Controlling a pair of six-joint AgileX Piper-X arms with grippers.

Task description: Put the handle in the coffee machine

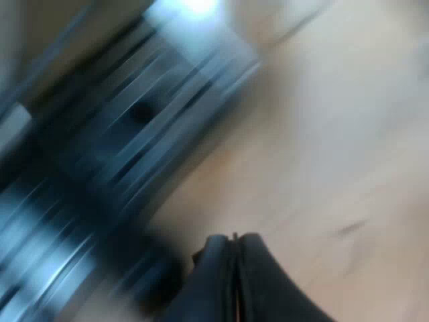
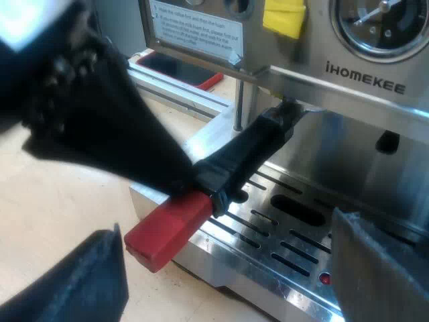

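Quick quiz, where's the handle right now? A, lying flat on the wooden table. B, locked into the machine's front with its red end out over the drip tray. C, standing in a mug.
B: the handle reaches out from under the machine front, and its red end hangs by the slotted drip tray.

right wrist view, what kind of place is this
Likely a tabletop coffee station: an espresso machine with a gauge, a red-ended handle at its front over the drip tray, all on a pale wooden table.
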